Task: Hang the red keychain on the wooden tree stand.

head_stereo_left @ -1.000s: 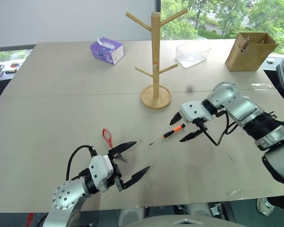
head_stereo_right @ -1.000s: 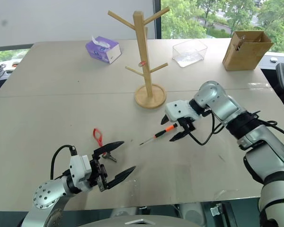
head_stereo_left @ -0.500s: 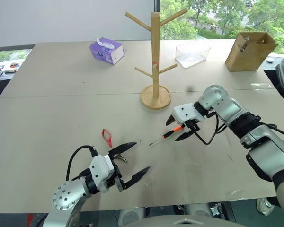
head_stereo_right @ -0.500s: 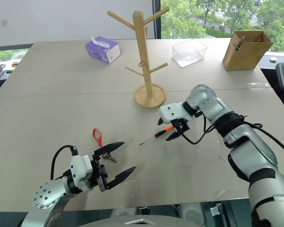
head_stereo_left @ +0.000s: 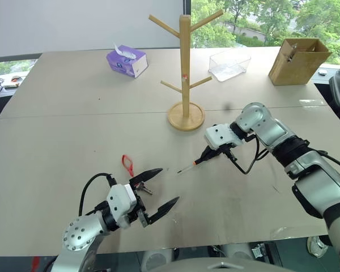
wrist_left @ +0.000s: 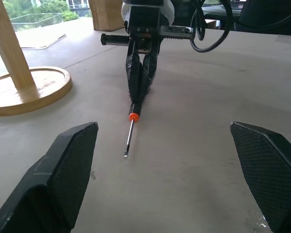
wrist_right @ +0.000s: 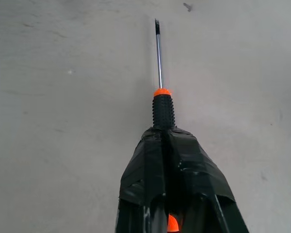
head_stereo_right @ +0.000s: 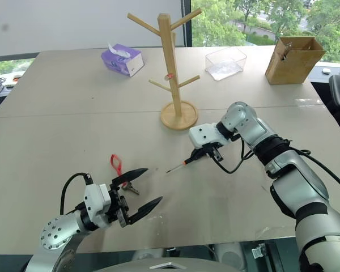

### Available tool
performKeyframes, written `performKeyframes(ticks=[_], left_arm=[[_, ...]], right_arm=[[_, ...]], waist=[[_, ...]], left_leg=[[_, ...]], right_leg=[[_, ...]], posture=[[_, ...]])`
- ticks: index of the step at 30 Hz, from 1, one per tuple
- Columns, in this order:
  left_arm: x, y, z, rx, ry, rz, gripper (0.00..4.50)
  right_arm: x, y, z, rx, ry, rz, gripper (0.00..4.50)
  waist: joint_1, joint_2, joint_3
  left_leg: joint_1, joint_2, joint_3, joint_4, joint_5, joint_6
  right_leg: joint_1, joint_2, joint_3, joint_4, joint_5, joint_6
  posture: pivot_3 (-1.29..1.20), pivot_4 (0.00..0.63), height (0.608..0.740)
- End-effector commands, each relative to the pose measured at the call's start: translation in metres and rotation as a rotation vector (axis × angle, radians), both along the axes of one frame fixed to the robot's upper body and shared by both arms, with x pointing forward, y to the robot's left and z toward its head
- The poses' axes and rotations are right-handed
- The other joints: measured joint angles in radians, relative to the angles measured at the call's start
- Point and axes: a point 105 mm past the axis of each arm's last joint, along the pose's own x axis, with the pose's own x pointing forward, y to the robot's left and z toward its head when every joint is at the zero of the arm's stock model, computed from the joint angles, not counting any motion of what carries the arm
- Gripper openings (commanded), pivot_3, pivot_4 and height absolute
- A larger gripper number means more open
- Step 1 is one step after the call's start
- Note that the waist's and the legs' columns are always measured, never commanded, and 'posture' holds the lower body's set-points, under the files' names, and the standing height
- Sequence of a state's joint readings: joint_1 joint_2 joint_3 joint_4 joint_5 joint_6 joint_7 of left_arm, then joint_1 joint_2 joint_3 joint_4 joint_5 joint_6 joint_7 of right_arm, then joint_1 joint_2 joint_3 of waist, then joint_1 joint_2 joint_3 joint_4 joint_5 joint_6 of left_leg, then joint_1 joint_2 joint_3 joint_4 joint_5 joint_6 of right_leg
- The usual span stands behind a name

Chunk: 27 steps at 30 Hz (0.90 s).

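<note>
1. The surface [head_stereo_left: 56, 130] runs wide and bare on the robot's left and across its middle; a seam crosses it from side to side just ahead of the wooden tree stand [head_stereo_left: 185, 73].
2. Its near edge lies just under the left gripper [head_stereo_left: 162, 190]; the far edge carries the tissue box [head_stereo_left: 127, 60], the clear plastic container [head_stereo_left: 230, 64] and the brown box [head_stereo_left: 300, 60], the box close to the right corner.
3. The red keychain [head_stereo_left: 127, 164] lies flat on the surface near the front, its dark ring end just beside the upper finger of the left gripper; touching or not, I cannot tell.
4. The left gripper hangs low over the surface with its two fingers spread wide, nothing between them.
5. The right gripper [head_stereo_left: 207, 154] points down at a slant, its fingers closed together on the handle of the screwdriver [wrist_left: 130, 131], whose thin shaft reaches out toward the left gripper with its tip at the surface.
6. Open room lies between screwdriver tip and keychain, and around the stand's round base.
7. Count: one keychain, one stand with four pegs, one screwdriver, one tissue box, one clear container, one brown box, two grippers.
</note>
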<state>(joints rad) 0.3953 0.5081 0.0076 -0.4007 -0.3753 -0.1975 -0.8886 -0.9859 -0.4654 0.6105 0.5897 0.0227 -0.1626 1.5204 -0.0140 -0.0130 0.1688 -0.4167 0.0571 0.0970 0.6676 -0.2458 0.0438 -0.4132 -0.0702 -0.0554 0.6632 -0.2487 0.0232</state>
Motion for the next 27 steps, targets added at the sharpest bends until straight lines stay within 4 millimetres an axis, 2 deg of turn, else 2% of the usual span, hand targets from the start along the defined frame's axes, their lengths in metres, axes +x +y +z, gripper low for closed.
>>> performKeyframes(ticks=[1,6,11,12,15,17,18,22,27], left_arm=[[0.000,-0.002,0.005,-0.001,-0.021,-0.006,4.50],[0.001,-0.003,0.006,-0.003,-0.024,-0.005,4.50],[0.002,-0.003,0.006,-0.001,-0.024,-0.008,4.50],[0.002,-0.003,0.006,-0.001,-0.025,-0.007,4.50],[0.003,-0.004,0.007,-0.003,-0.030,-0.005,4.50],[0.002,-0.005,0.007,-0.004,-0.029,-0.006,4.50],[0.002,-0.005,0.007,-0.003,-0.029,-0.007,4.50],[0.002,-0.004,0.007,-0.002,-0.029,-0.004,4.50],[0.003,-0.005,0.007,-0.004,-0.032,0.000,4.50]], right_arm=[[-0.006,-0.003,0.003,-0.031,0.029,0.057,0.04],[-0.003,-0.001,0.015,0.012,0.025,0.040,0.04],[-0.001,0.001,0.017,0.032,0.002,0.046,0.04],[-0.002,0.001,0.016,0.032,0.005,0.047,0.62],[-0.005,0.000,0.012,0.025,0.030,0.056,1.54],[-0.006,0.001,0.011,0.029,0.034,0.055,2.55],[-0.006,0.002,0.011,0.029,0.034,0.054,2.81],[-0.005,0.003,0.007,0.021,0.039,0.048,4.35],[-0.003,0.004,0.000,-0.016,0.057,0.032,4.43]], waist=[[0.000,0.000,0.000],[0.000,0.000,0.000],[0.000,0.000,0.000],[0.000,0.000,0.000],[0.000,0.000,0.000],[0.000,0.000,0.000],[0.000,0.000,0.000],[0.000,0.000,0.000],[0.000,0.000,0.000]], left_leg=[[0.000,0.000,0.000,0.000,0.000,0.000],[0.000,0.000,0.000,0.000,0.000,0.000],[0.000,0.000,0.000,0.000,0.000,0.000],[0.000,0.000,0.000,0.000,0.000,0.000],[0.000,0.000,0.000,0.000,0.000,0.000],[0.000,0.000,0.000,0.000,0.000,0.000],[0.000,0.000,0.000,0.000,0.000,0.000],[0.000,0.000,0.000,0.000,0.000,0.000],[0.000,0.000,0.000,0.000,0.000,0.000]], right_leg=[[0.000,0.000,0.000,0.000,0.000,0.000],[0.000,0.000,0.000,0.000,0.000,0.000],[0.000,0.000,0.000,0.000,0.000,0.000],[0.000,0.000,0.000,0.000,0.000,0.000],[0.000,0.000,0.000,0.000,0.000,0.000],[0.000,0.000,0.000,0.000,0.000,0.000],[0.000,0.000,0.000,0.000,0.000,0.000],[0.000,0.000,0.000,0.000,0.000,0.000],[0.000,0.000,0.000,0.000,0.000,0.000]], posture=[[0.00,0.150,0.740],[0.00,0.150,0.740],[0.00,0.150,0.740],[0.00,0.150,0.740],[0.00,0.150,0.740],[0.00,0.150,0.740],[0.00,0.150,0.740],[0.00,0.150,0.740],[0.00,0.150,0.740]])
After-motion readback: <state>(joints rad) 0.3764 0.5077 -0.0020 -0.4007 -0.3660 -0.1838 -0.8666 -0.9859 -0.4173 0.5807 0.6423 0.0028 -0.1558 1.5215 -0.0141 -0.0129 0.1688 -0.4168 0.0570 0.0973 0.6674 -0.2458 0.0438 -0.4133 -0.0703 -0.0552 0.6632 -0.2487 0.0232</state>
